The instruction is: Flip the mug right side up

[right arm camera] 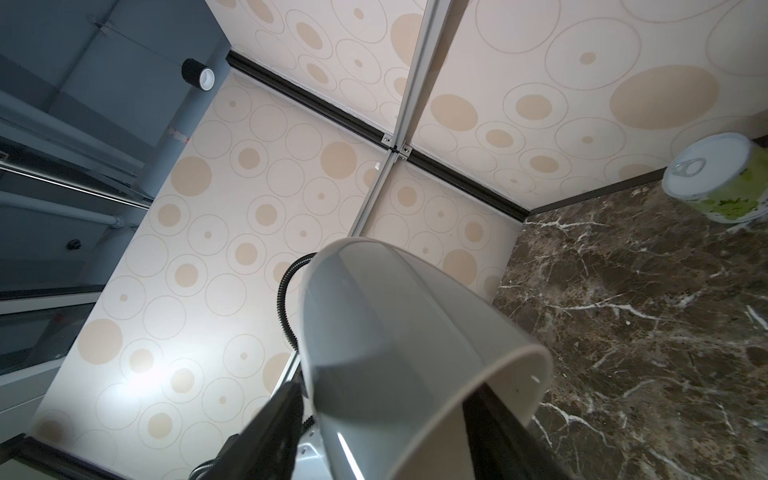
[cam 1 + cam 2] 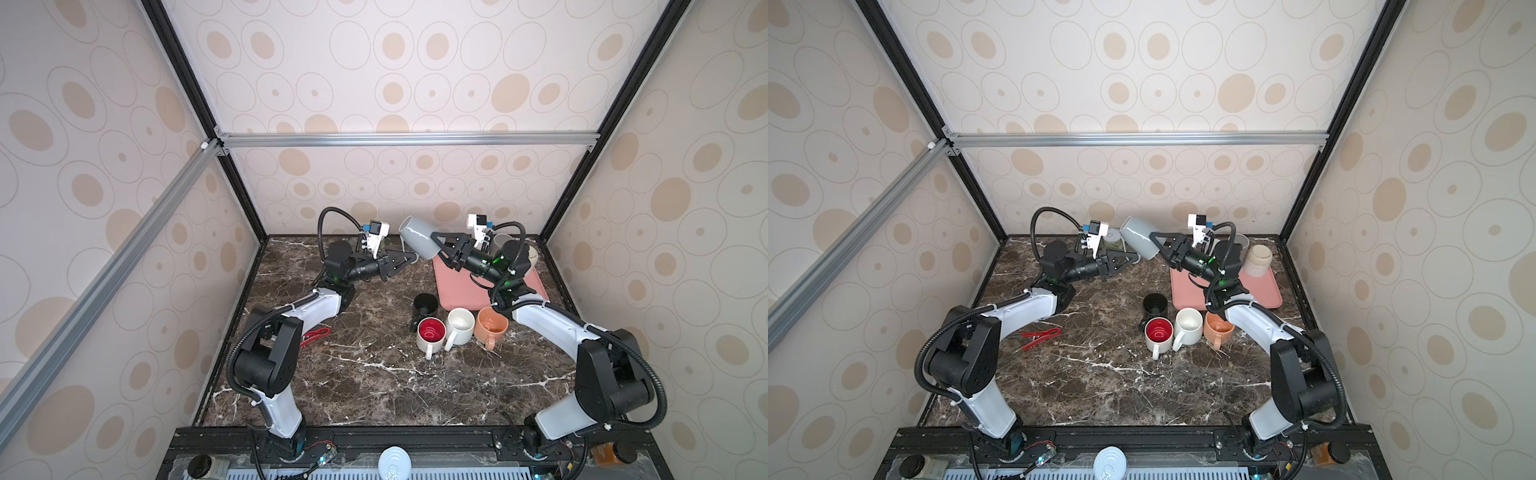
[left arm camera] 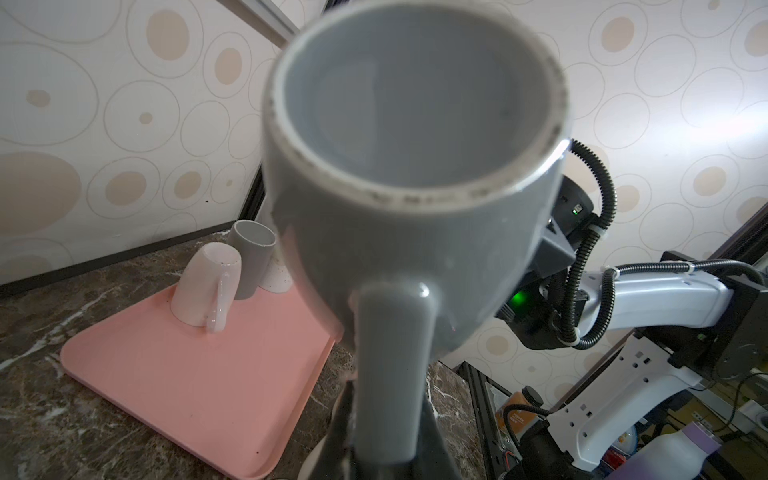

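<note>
Grey mug held tilted in the air over the back of the table.
The left gripper is clamped on its handle; the right gripper straddles its lower end, grip unclear. The right arm covers part of the pink tray, which carries upside-down mugs. Four upright mugs stand beside it.

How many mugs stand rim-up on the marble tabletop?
4, clustered before the pink tray: black mug, red-lined white mug, plain white mug, orange mug. The right arm may hide others.
</note>
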Controlling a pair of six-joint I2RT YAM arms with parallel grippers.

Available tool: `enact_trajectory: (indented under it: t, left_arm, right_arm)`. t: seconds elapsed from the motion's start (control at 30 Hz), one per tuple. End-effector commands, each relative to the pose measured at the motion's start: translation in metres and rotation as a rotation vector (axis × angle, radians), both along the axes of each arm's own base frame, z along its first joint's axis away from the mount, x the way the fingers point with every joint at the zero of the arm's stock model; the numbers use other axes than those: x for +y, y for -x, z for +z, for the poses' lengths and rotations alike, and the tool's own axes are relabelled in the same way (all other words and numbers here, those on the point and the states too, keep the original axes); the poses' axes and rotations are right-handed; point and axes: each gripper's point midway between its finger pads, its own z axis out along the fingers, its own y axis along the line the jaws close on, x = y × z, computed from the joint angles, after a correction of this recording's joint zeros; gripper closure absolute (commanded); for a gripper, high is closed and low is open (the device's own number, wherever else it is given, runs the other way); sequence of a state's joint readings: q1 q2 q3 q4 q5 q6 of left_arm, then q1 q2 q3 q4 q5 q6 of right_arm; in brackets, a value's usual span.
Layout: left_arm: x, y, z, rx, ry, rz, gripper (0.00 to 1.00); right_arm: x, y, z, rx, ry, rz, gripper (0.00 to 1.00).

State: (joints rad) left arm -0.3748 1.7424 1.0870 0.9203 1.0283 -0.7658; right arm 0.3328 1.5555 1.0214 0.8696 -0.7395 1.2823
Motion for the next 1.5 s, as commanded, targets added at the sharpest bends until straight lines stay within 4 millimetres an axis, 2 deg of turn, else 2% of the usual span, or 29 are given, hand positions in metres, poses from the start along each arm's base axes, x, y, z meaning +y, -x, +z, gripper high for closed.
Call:
enact_trajectory:
  t: [0.0,0.1,0.33,0.43,0.6,0.9,1.13,1.37,1.47]
  left_arm:
    - [0.007,0.021,0.052,-0.154,0.074,-0.023,1.0]
    - [0.008,0.023,0.048,-0.141,0.08,-0.026,1.0]
    - [0.009,0.028,0.026,-0.065,0.064,-0.039,1.0]
    - [0.009,0.029,0.02,-0.06,0.042,-0.038,1.0]
    - [0.009,0.027,0.016,-0.064,0.009,-0.016,1.0]
    - [0.011,0.026,0.007,-0.064,-0.031,0.007,0.81]
    - [0.013,0.026,0.009,-0.078,-0.035,0.013,0.69]
    - [0.024,0.017,-0.002,-0.075,-0.09,0.081,0.56]
    - [0.032,0.005,-0.017,-0.045,-0.171,0.163,0.52]
  right_arm:
    - [0.012,0.015,0.029,-0.074,-0.059,0.073,0.37]
    - [0.022,0.02,0.026,-0.08,-0.053,0.096,0.44]
    - [0.039,0.027,0.002,-0.066,-0.062,0.078,0.78]
    - [0.044,0.028,-0.007,-0.06,-0.067,0.071,0.88]
    - [0.046,0.027,-0.007,-0.065,-0.077,0.065,0.99]
    - [0.044,0.026,-0.01,-0.069,-0.034,0.024,1.0]
    - [0.042,0.025,-0.01,-0.07,-0.034,0.001,1.0]
    - [0.04,0.02,-0.016,-0.046,0.024,-0.035,1.0]
    - [0.039,0.018,-0.024,-0.029,0.09,-0.063,1.0]
